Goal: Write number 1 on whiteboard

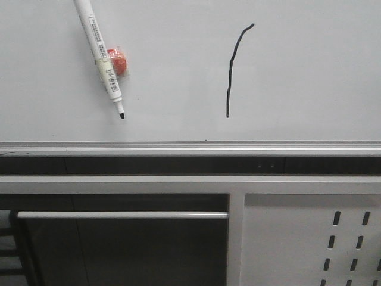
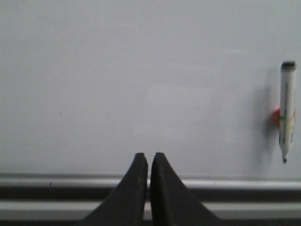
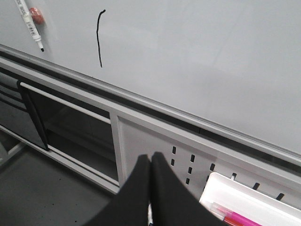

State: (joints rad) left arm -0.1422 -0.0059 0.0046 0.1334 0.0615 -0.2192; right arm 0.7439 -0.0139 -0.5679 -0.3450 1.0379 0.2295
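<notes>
- Number 1 [image 1: 231, 74] is already on the whiteboard [image 1: 309, 71]: a thin black stroke, nearly upright and a little bowed, with a small hook to the right at its top. It ends just above the board's silver edge rail [image 1: 190, 146], with bare board between.
- Left of the stroke, well apart from it, a white marker pen [image 1: 102, 56] rests against the board. Its black tip points down toward the rail and its body tilts, upper end leaning away from the stroke. No cap shows on the tip.
- Just beside the pen's barrel, on the side facing the stroke, sits a small red-orange thing [image 1: 116, 61], perhaps a magnet or holder; I cannot tell which.
- Neither arm is holding the pen. The left gripper [image 2: 149, 165] hangs in front of the rail with its jaws together on nothing, the pen off to one side.
- The right gripper [image 3: 150, 165] is down by the white perforated panel [image 3: 197, 162] below the rail, its jaws also pressed together and empty, near a white tray with pink pens [image 3: 240, 202].
- By my reckoning the writing is done: the stroke reads as a 1 and the pen is parked on the board. Nothing looks left, save perhaps the arms settling to rest.
</notes>
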